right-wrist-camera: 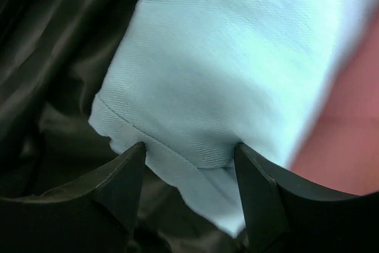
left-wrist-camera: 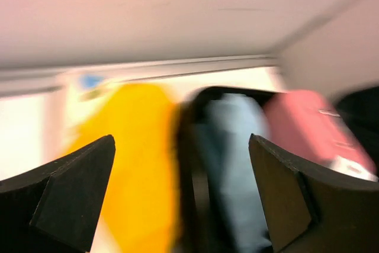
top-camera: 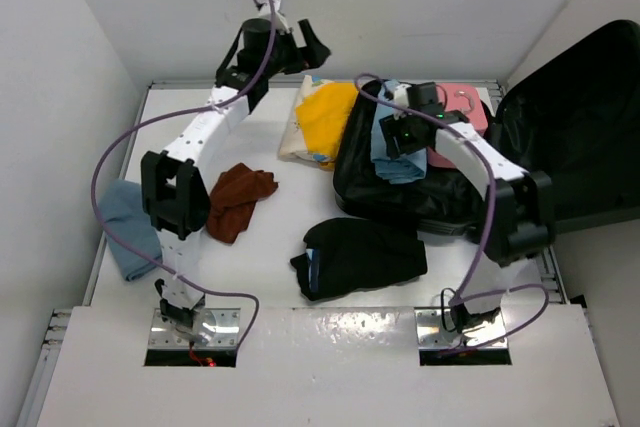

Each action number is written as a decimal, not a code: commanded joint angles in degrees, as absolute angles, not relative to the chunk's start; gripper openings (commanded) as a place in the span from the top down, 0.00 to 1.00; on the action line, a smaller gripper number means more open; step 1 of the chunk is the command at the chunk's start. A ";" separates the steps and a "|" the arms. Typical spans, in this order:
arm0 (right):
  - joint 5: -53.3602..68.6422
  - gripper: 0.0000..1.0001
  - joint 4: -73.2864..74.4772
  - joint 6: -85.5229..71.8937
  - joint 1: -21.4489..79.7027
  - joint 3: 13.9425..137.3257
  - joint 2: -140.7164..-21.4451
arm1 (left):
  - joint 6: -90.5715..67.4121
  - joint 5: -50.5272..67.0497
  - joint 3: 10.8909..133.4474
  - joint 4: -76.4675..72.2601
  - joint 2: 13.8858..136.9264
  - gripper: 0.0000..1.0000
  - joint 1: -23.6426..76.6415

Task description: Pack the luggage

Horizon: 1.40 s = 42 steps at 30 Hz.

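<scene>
The luggage (top-camera: 585, 137), a big black suitcase, lies open at the right with its lid raised. Its dark lining (right-wrist-camera: 53, 57) holds a light blue cloth (top-camera: 403, 169) and a pink case (top-camera: 468, 103). My right gripper (top-camera: 396, 143) is down on that light blue cloth (right-wrist-camera: 225, 57). In the right wrist view the gripper (right-wrist-camera: 189, 149) is open, its two tips touching the fabric on either side of a puckered fold. My left gripper (top-camera: 310, 47) hangs high at the back of the table. The blurred left wrist view shows it (left-wrist-camera: 182, 140) wide open and empty.
A yellow garment (top-camera: 325, 117) lies on a cream patterned cloth left of the suitcase. A brown garment (top-camera: 240, 197) and a folded black garment (top-camera: 360, 252) lie mid-table. A grey-blue cloth (top-camera: 125, 227) hangs over the left edge. Walls close in behind and on both sides.
</scene>
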<state>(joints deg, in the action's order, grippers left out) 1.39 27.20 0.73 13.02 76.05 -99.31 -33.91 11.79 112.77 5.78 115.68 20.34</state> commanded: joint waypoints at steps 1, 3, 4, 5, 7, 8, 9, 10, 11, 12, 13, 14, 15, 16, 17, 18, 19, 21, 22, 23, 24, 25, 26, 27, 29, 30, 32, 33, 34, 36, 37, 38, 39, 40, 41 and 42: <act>-2.02 0.39 26.10 -1.66 14.94 80.33 -105.11 | -25.49 -2.19 112.84 20.98 118.73 0.00 18.73; -2.28 0.39 26.89 -1.85 15.73 80.77 -108.00 | -24.70 0.69 112.85 24.86 120.40 0.00 17.50; -2.55 0.36 27.24 -1.85 15.82 80.68 -108.37 | -25.39 2.36 111.81 25.40 121.11 0.00 16.19; -2.03 0.34 27.42 -1.93 15.91 80.60 -108.37 | -25.40 4.98 110.75 24.27 121.90 0.00 15.39; -1.93 0.31 28.30 -2.55 15.82 80.42 -107.76 | -27.42 11.03 107.69 22.07 122.77 0.00 13.02; -0.63 0.30 28.39 -2.11 15.73 79.90 -107.23 | -27.42 13.60 106.88 20.15 123.83 0.00 12.31; -0.62 0.28 28.39 -2.11 15.73 79.81 -106.70 | -27.42 14.75 106.18 17.17 124.45 0.00 11.78; -0.53 0.23 29.35 -2.11 15.91 79.72 -104.79 | -28.47 17.29 105.56 15.75 125.24 0.00 11.08; -0.18 0.22 29.62 -2.02 15.73 79.63 -104.16 | -29.00 18.36 105.56 14.34 127.42 0.00 11.07; -0.18 0.21 30.05 -2.02 15.38 79.72 -102.41 | -29.00 18.37 106.86 14.33 128.66 0.00 11.07; -0.26 0.18 31.36 -1.93 15.55 81.11 -101.00 | -29.70 18.37 108.09 13.37 129.98 0.00 11.07; 2.69 0.18 32.33 -2.11 15.56 81.82 -100.38 | -30.23 18.37 108.80 12.84 131.12 0.00 11.07; 2.90 0.17 34.00 -2.37 15.38 82.70 -99.24 | -30.76 18.37 109.50 11.87 132.35 0.00 11.07; 3.34 0.17 34.88 -3.07 15.55 84.53 -98.71 | -30.76 18.37 110.12 11.08 134.54 0.00 11.07; 4.04 0.17 37.07 -3.08 15.21 86.20 -96.87 | -31.28 19.76 111.52 10.38 135.60 0.00 10.55; 5.78 0.15 37.70 -3.34 14.94 87.61 -96.25 | -31.99 21.43 112.06 8.11 136.75 0.00 10.55; 6.15 0.15 38.14 -3.77 14.59 88.06 -95.63 | -33.47 23.27 112.67 6.87 137.89 0.00 10.55; 8.94 0.15 41.30 -3.52 14.15 90.96 -93.87 | -36.11 29.07 113.29 3.62 140.88 0.00 10.02; 9.40 0.15 42.09 -3.78 13.63 91.40 -93.35 | -37.43 31.18 113.29 -0.66 141.85 0.00 10.02; 9.93 0.15 43.93 -3.78 13.28 92.45 -92.12 | -40.05 34.07 113.90 -2.18 143.77 0.00 10.02; 11.85 0.15 44.73 -3.69 12.84 92.63 -91.76 | -41.56 36.28 113.91 -3.94 144.92 0.00 10.02; 12.13 0.15 45.78 -3.43 12.05 92.72 -90.28 | -45.14 38.56 113.91 -8.74 146.15 0.00 10.02; 12.04 0.15 46.66 -3.25 12.04 92.72 -89.92 | -46.65 40.24 114.52 -10.53 147.29 0.00 10.02; 11.61 0.15 47.28 -2.82 11.52 92.81 -89.30 | -47.54 41.99 115.04 -11.85 149.31 0.00 10.02; 11.08 0.15 48.95 -2.55 10.73 93.07 -88.69 | -49.30 42.01 115.05 -13.00 150.81 0.00 10.02; 10.90 0.15 50.26 -2.72 10.20 93.42 -87.64 | -49.92 42.53 115.05 -13.01 151.43 0.00 10.02; 10.55 0.16 51.06 -2.72 9.50 94.04 -88.16 | -50.97 43.24 115.05 -14.33 152.75 0.04 10.02; 10.11 0.18 51.59 -2.90 9.06 94.22 -87.81 | -50.98 44.90 115.05 -15.11 152.75 0.13 10.02; 10.02 0.18 51.94 -2.47 8.88 94.22 -87.45 | -50.98 45.70 115.05 -16.60 152.75 0.31 10.02; 9.58 0.23 51.94 -1.94 7.82 93.87 -86.32 | -51.68 46.93 114.53 -18.53 151.00 0.59 10.02; 9.58 0.25 51.86 -2.02 7.30 93.69 -85.87 | -51.68 46.93 114.52 -19.24 149.87 0.82 10.02; 9.58 0.26 51.86 -2.02 6.08 93.52 -85.26 | -50.64 46.93 114.00 -20.12 146.81 0.88 10.02; 9.75 0.26 51.59 -1.93 5.63 92.99 -84.47 | -49.75 46.93 113.99 -20.91 145.04 0.92 9.50; 10.10 0.26 51.42 -1.76 4.49 92.73 -83.42 | -48.27 46.06 113.39 -20.31 143.19 1.00 9.49; 10.28 0.28 51.24 -1.84 3.70 91.85 -82.89 | -45.03 45.45 113.38 -20.30 141.26 1.00 9.49; 10.37 0.28 50.81 -1.58 2.73 91.15 -81.75 | -42.48 43.79 114.25 -19.69 137.41 1.00 10.01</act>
